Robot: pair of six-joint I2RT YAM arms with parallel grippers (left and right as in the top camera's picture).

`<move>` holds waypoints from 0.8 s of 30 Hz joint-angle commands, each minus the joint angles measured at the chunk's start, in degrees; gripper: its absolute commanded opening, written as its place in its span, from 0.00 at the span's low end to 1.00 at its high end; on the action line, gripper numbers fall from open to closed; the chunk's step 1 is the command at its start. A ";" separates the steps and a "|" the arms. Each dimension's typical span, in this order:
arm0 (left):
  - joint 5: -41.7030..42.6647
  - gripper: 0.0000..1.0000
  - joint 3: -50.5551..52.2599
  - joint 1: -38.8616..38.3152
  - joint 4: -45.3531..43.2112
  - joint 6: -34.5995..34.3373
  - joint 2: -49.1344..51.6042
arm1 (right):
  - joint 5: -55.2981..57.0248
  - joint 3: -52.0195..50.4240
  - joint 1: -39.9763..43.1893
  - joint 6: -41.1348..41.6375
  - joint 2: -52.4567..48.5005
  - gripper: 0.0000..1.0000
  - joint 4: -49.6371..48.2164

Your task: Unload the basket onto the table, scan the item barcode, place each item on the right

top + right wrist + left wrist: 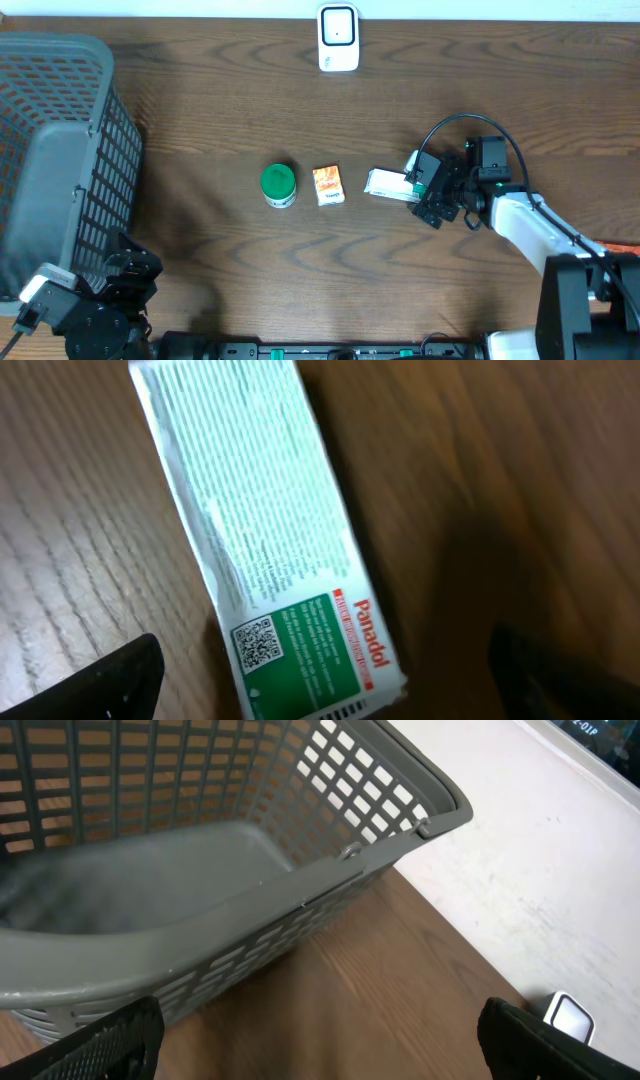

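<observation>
The right arm [530, 225] stretches left from the near-right corner, right gripper [425, 190] wide over the Panadol box's [385, 184] right end, mid-table; left gripper [130, 270], equally wide, beside the basket [60, 150].

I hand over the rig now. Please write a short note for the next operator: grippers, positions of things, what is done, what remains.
Left gripper: open, empty, beside the grey basket.
Right gripper: open, jaws either side of the Panadol box, which lies flat on the table; not gripped.
White scanner: at the far table edge.
Done: approach to the box.
Left: close on the box, lift, show its barcode to the scanner.
</observation>
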State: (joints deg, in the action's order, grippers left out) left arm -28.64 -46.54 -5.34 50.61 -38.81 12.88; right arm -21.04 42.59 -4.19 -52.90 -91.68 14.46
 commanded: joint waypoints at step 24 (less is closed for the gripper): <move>-0.35 0.98 0.09 0.20 -0.04 -0.07 -0.13 | -3.61 -0.28 0.44 0.61 -8.66 0.41 -2.84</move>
State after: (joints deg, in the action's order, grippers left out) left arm -28.64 -46.54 -5.34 50.61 -38.81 12.88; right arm -27.16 42.76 -4.19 -51.70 -98.37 11.07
